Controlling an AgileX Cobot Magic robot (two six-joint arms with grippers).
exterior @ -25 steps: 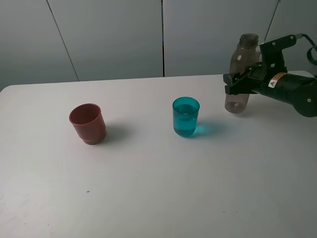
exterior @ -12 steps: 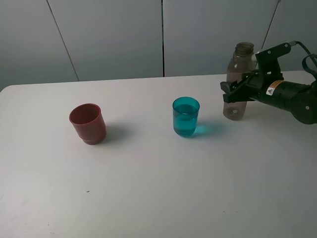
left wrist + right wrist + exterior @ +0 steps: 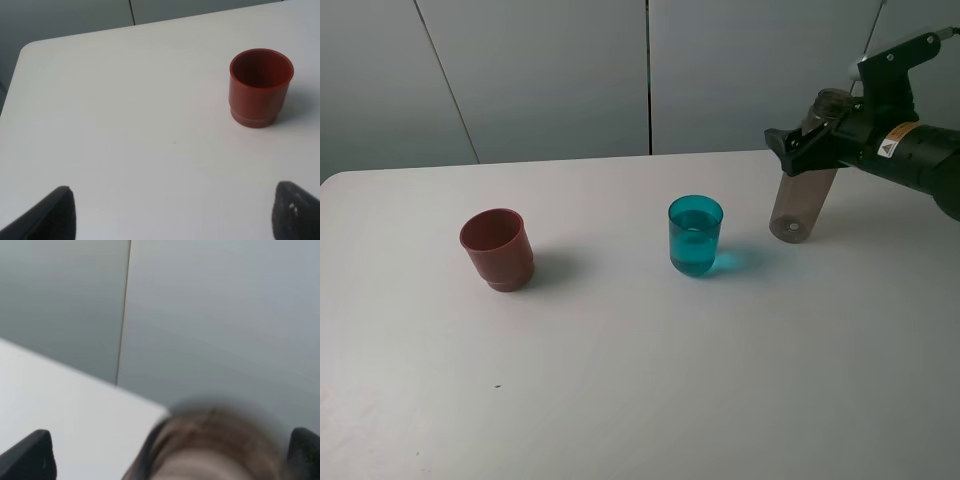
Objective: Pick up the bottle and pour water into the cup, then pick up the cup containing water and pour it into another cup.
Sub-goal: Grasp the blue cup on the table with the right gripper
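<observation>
Count on the white table [image 3: 620, 380]: one bottle [image 3: 802, 200], two cups. Bottle stands far right, leaning slightly, its upper part between the spread fingers of the right gripper [image 3: 798, 152]. Mid-table, the teal cup [image 3: 695, 236] holds water; the red-brown cup [image 3: 497, 249] sits well left. Over there the left gripper [image 3: 170, 215] hangs spread wide above bare tabletop.
</observation>
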